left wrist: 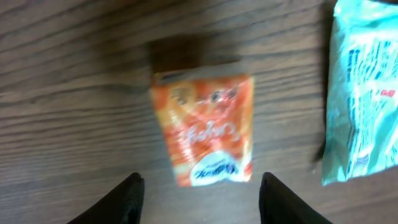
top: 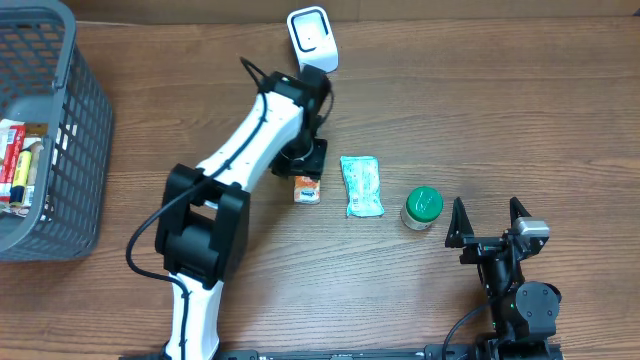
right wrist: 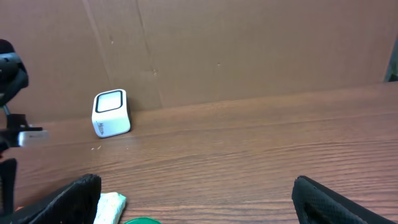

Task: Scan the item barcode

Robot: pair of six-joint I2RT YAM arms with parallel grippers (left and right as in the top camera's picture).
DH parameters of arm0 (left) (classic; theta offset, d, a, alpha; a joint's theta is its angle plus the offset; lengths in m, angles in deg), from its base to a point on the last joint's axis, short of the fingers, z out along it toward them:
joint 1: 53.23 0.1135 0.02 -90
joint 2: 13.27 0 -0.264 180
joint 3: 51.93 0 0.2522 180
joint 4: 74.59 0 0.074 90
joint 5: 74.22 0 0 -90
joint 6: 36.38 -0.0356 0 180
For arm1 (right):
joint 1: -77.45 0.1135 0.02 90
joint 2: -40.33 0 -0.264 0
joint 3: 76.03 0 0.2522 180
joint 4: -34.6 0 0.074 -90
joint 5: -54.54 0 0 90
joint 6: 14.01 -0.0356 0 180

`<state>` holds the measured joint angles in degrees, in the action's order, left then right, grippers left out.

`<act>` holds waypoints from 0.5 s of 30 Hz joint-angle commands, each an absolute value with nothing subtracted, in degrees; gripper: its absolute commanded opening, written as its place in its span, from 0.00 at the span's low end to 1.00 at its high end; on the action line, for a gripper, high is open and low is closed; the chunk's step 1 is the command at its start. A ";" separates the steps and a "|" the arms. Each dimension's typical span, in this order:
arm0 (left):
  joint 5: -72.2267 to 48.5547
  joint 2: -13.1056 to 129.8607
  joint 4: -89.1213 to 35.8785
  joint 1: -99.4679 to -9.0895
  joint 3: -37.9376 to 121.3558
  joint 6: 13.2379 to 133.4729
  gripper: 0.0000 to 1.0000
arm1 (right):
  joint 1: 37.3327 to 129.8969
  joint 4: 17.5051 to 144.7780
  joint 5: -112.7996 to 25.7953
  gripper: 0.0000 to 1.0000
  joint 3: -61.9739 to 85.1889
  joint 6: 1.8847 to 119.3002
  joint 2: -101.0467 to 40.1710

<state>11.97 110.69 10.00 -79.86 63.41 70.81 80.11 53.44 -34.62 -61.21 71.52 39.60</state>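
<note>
A small orange snack packet [top: 306, 189] [left wrist: 204, 127] lies flat on the wooden table, apart from any finger. My left gripper [top: 305, 165] [left wrist: 201, 180] hovers just above it, open, its two dark fingertips [left wrist: 134, 186] spread wider than the packet and holding nothing. The white barcode scanner [top: 312, 38] [right wrist: 111, 113] stands at the far edge of the table, its window facing up and forward. My right gripper [top: 486, 210] [right wrist: 194, 183] is held raised at the front right, wide open and empty.
A teal packet [top: 361, 185] [left wrist: 360, 93] [right wrist: 111, 208] lies right of the orange one. A green-lidded jar [top: 422, 207] [right wrist: 142, 220] stands just left of my right gripper. A grey basket [top: 75, 150] with several items sits at the left edge. A cardboard wall [right wrist: 249, 50] backs the table.
</note>
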 commanded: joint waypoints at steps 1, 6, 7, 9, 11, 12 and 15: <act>16.03 109.34 8.34 -81.22 60.81 74.81 0.51 | 79.95 53.04 -34.51 1.00 -61.82 71.74 40.17; 18.13 109.34 5.13 -81.44 57.27 78.07 0.47 | 79.95 53.07 -34.51 1.00 -61.82 71.74 40.17; 18.11 109.34 5.02 -81.26 57.21 78.07 0.46 | 79.95 53.04 -34.51 1.00 -61.82 71.74 40.17; 17.80 109.27 4.86 -80.85 57.40 78.07 0.44 | 79.95 53.07 -34.51 1.00 -61.82 71.74 40.17; 17.41 109.27 4.91 -80.47 57.91 78.04 0.44 | 79.95 53.07 -34.51 1.00 -61.82 71.74 40.17; 17.43 109.27 4.91 -80.30 57.93 78.07 0.44 | 79.95 53.04 -34.53 1.00 -61.82 71.74 40.17; 17.91 109.27 5.10 -80.15 57.91 78.04 0.44 | 79.95 53.07 -34.51 1.00 -61.82 71.74 40.17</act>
<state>16.56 110.69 5.10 -80.58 57.75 76.86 80.13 53.46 -34.60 -61.21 71.50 39.60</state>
